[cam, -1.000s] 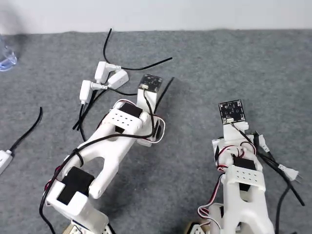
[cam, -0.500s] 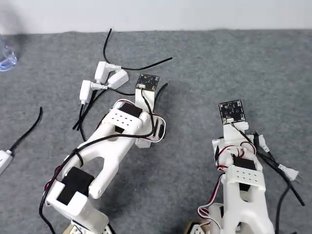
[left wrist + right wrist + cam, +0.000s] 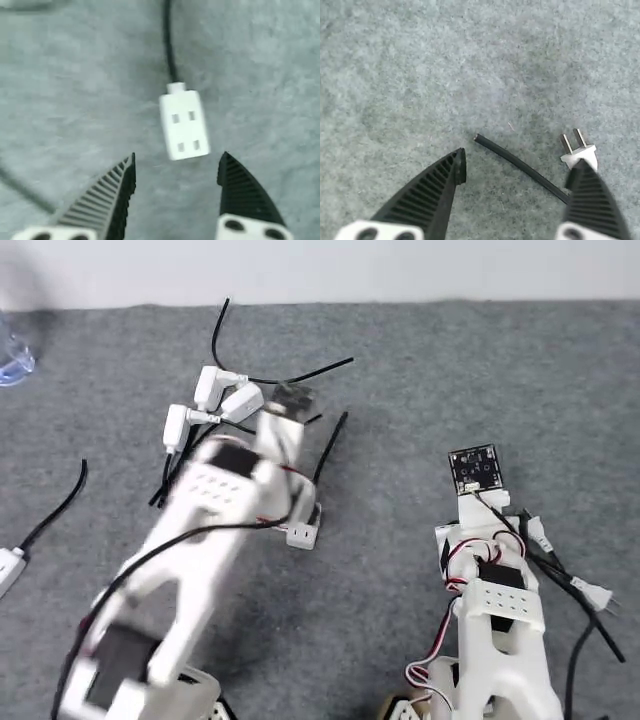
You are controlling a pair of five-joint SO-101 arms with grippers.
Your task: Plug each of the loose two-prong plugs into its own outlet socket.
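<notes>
Three connectors (image 3: 240,400) lay clustered; one socket (image 3: 184,124) before the left gripper (image 3: 176,167), one plug (image 3: 579,151) beside the right gripper (image 3: 521,167); both gaped wide, empty.

Grey felt-like table covering (image 3: 450,370) runs to a plain white wall (image 3: 400,270).

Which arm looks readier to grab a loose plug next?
Probably the right. The right gripper, open, hangs beside a loose two-prong plug; the left gripper, also open, faces an outlet socket instead.
</notes>
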